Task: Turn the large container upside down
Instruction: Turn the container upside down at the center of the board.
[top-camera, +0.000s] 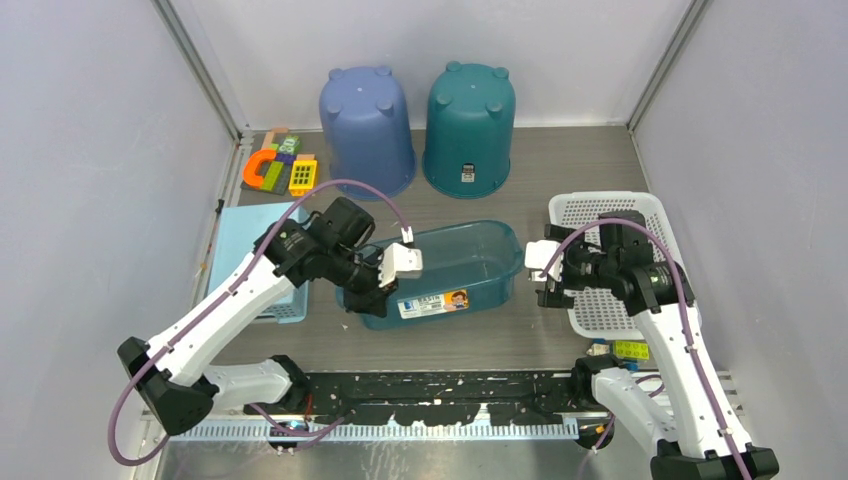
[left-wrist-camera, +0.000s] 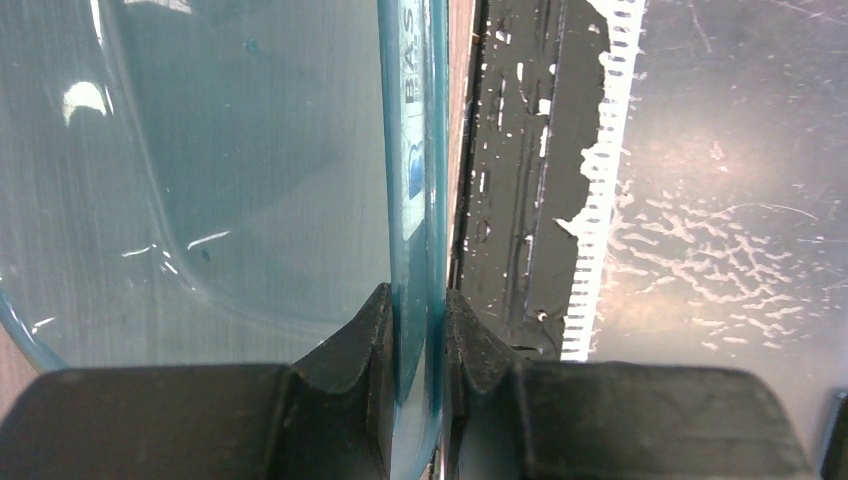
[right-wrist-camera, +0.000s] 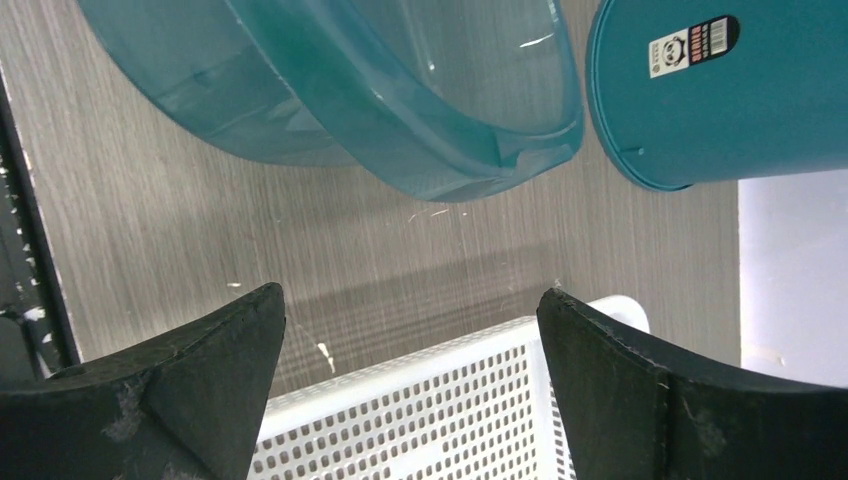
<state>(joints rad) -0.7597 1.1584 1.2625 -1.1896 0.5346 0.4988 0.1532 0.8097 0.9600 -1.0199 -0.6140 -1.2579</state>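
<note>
Clamping the near wall of the blue tub (top-camera: 470, 255), the left pincer (left-wrist-camera: 418, 315) holds it; the right pincer (right-wrist-camera: 410, 310) hangs wide apart above the white basket (top-camera: 600, 199).

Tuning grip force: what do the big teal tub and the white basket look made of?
The tub: probably thin plastic, translucent teal, glossy; the wood-grain tabletop shows through its wall and bright highlights sit on it. The basket: likely moulded plastic, opaque white, duller; regular grid of small holes, solid rim.
</note>
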